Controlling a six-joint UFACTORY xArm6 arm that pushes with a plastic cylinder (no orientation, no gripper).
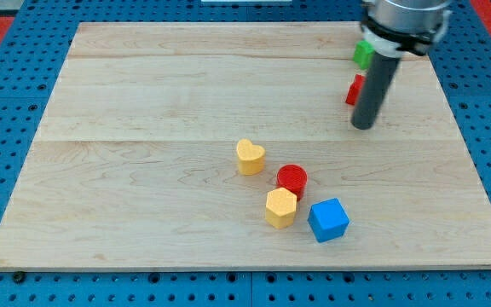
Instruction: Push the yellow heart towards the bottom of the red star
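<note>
The yellow heart (pixel 250 157) lies near the middle of the wooden board (pixel 143 170). A red block (pixel 355 90), largely hidden behind my rod, sits at the view's upper right; its shape cannot be made out. My tip (pixel 363 126) rests on the board just below that red block, well to the right of and above the yellow heart.
A red cylinder (pixel 292 180), a yellow hexagon block (pixel 281 207) and a blue cube (pixel 328 219) cluster below and right of the heart. A green block (pixel 363 54) sits above the red block, partly hidden by the arm. Blue pegboard surrounds the board.
</note>
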